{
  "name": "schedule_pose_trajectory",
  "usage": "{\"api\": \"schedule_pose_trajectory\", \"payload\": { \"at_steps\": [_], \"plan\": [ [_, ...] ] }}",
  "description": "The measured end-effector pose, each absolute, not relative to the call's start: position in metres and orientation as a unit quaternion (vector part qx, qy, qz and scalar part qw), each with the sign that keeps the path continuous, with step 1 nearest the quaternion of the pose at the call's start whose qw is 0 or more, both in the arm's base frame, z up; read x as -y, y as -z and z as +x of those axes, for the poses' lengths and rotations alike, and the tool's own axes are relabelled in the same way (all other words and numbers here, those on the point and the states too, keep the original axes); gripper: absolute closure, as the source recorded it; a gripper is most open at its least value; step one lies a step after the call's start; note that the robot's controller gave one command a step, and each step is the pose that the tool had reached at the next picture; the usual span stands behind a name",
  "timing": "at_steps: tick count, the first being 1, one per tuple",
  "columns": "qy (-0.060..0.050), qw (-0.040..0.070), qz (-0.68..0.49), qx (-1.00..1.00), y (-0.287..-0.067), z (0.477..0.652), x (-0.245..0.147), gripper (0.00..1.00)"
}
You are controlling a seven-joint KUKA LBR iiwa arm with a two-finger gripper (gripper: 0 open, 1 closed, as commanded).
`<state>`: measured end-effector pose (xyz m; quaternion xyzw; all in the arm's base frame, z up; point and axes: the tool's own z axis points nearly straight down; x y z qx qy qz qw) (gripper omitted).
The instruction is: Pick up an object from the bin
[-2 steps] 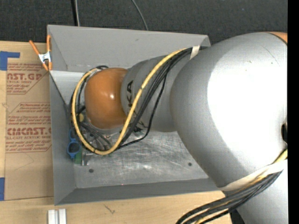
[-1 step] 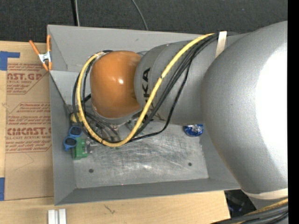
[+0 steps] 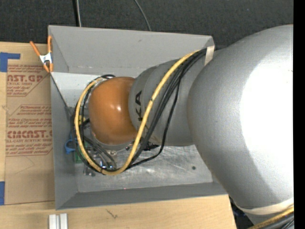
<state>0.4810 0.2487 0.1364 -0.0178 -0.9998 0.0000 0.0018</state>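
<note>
Grey arm (image 3: 228, 123) reaches in from the right and covers most of the bin (image 3: 128, 46). Black letters "KA" read on its forearm. Orange cover (image 3: 109, 111) on the wrist sits over the bin's left half, with yellow and black cables (image 3: 114, 171) looped round it. Gripper (image 3: 96, 162) is low near the left wall, mostly hidden; can't tell if it's spread or closed. A small blue thing (image 3: 70, 146) and a green thing (image 3: 76, 157) lie against the left wall just beside it, shape and axis unclear.
</note>
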Motion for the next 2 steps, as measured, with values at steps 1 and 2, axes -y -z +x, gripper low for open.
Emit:
{"api": "schedule_pose_trajectory", "payload": {
  "at_steps": [1, 2],
  "plan": [
    [0.002, -0.004, -0.018, 1.0, -0.213, 0.495, -0.236, 1.0],
    [-0.001, 0.003, 0.025, 1.0, -0.146, 0.494, -0.162, 1.0]
  ]
}}
